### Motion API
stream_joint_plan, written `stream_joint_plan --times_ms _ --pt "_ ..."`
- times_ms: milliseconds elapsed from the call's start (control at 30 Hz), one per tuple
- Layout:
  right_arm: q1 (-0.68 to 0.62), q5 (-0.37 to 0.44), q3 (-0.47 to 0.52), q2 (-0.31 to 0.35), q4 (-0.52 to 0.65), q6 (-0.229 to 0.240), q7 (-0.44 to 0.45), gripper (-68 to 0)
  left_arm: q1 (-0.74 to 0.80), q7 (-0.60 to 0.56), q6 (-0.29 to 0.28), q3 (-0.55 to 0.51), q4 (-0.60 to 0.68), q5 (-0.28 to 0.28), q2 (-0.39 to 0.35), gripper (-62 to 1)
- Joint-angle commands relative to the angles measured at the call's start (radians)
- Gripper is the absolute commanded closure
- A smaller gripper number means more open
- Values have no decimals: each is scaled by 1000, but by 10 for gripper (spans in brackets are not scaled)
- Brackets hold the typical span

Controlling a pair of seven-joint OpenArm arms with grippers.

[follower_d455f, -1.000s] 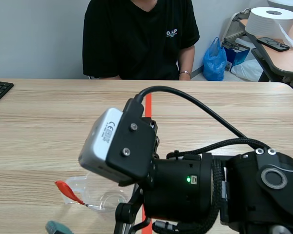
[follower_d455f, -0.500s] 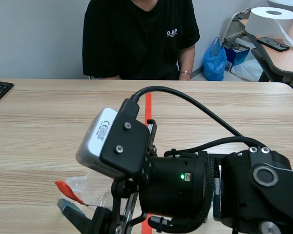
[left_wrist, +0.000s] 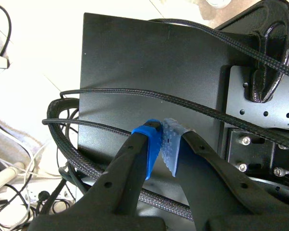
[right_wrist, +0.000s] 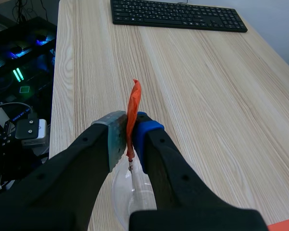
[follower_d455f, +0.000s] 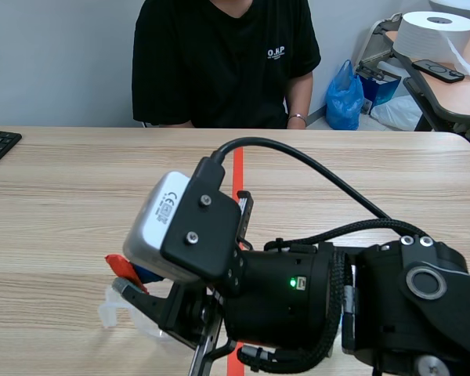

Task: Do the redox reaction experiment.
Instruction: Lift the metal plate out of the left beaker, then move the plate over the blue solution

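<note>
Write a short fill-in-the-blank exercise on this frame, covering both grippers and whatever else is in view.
1. The right gripper is shut on a thin strip coloured ____.
2. Ahead of it, at the far end of the table, lies a black computer ____.
3. The left gripper has its pads pressed together with nothing between them, so it is ____.
4. The person across the table wears a T-shirt coloured ____.

Missing words: orange-red; keyboard; shut; black.

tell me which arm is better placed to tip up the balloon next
Right, likely. The right jaws are shut on the orange-red balloon, just above the clear vessel; the left jaws are shut on nothing, facing a black plate and cables.
</note>
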Motion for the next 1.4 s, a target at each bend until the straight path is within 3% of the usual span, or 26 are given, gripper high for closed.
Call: stream_joint_plan --times_ms 0,200,467,1000,1367 --pt "12 8 3 -2 5 -1 15 -7 10 -14 -2 -3 6 0 -3 -27" --pt "12 8 6 8 56 0 -5 -7 10 -14 -2 -3 6 0 -3 -27" --pt "12 38 6 23 233 3 -158 -7 10 -14 -2 -3 6 0 -3 -27" --pt "12 376 159 22 553 4 -475 -7 10 -14 -2 -3 6 0 -3 -27" --pt "11 504 269 23 569 11 -560 -6 10 -14 -2 -3 6 0 -3 -27"
